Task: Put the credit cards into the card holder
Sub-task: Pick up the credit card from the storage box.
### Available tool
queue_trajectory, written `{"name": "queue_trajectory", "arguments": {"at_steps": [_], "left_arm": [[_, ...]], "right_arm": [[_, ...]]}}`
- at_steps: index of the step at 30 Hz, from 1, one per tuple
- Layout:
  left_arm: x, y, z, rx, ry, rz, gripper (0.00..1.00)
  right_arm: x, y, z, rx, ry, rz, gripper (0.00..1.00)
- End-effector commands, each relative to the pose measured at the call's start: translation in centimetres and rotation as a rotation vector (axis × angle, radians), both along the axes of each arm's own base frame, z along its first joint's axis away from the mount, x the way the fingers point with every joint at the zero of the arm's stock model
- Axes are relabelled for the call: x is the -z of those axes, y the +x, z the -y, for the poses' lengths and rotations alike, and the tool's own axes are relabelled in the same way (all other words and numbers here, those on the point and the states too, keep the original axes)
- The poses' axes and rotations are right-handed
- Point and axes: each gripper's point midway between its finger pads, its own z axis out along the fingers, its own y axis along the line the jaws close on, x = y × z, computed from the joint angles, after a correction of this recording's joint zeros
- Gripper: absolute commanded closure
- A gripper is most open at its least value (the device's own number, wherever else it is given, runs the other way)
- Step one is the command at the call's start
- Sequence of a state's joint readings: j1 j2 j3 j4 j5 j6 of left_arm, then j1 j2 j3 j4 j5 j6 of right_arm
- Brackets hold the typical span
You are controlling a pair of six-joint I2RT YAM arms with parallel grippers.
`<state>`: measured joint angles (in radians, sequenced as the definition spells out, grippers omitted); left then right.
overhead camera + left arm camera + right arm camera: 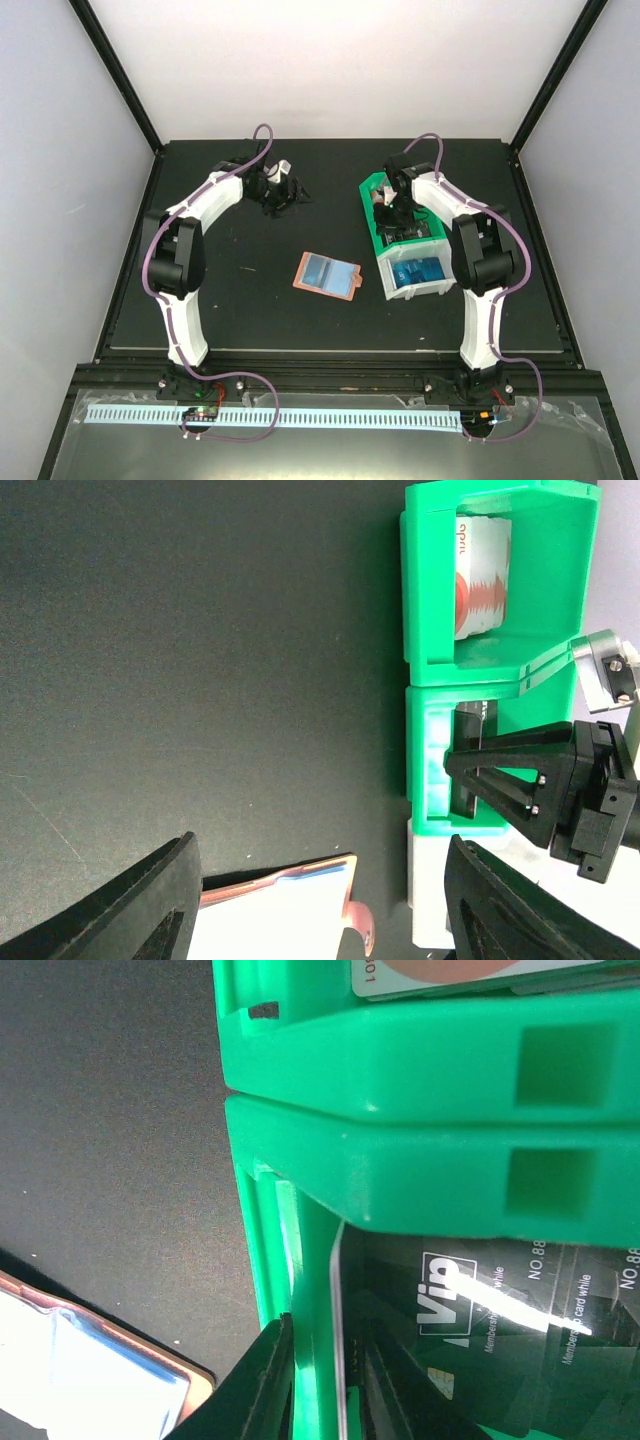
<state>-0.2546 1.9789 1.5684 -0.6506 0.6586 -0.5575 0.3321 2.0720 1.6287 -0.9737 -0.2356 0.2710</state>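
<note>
The matte black surface (pixel 230 300) carries the card holder (pixel 346 284) near its middle. It is a flat salmon-orange rectangle with a leather-like look, lying open. Glossy, bluish clear plastic pockets lie on it, inside the rim, and a small rounded tab sticks out at one edge.

Just right of it stands the compartment tray (pixel 383 262), made of moulded hard plastic. Its nearest bin is white and holds a blue card (pixel 418 270). The two bins behind are bright green, with thick, smooth walls.

The right claw (pixel 320 1345) reaches down into the middle green bin. Its black fingers (pixel 258 1385) stand narrow on either side of the thin pale edge of a shiny dark card (pixel 480 1330) printed "Vip", with the bin's wall also between them. I cannot tell whether it actually pinches the card.

The farthest bin holds a red-and-white card (pixel 480 575) standing on edge.

Far left, well apart from the tray, the left claw (pixel 280 190) hangs spread wide and holds nothing.
</note>
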Motion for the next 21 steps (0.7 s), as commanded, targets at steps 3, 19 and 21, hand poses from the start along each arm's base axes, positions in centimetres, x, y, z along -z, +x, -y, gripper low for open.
{"name": "queue_trajectory", "arguments": {"at_steps": [3, 19, 21], "left_arm": [[0.5, 0.1, -0.1, 0.002, 0.006, -0.012, 0.32], [0.5, 0.0, -0.2, -0.001, 0.007, -0.017, 0.32], [0.6, -0.1, -0.2, 0.0, 0.007, -0.019, 0.32]], "right_arm": [[-1.5, 0.2, 0.5, 0.018, 0.018, 0.015, 0.81], [-2.1, -0.1, 0.8, 0.014, 0.019, 0.024, 0.82], [-1.7, 0.1, 0.9, 0.015, 0.01, 0.028, 0.72]]}}
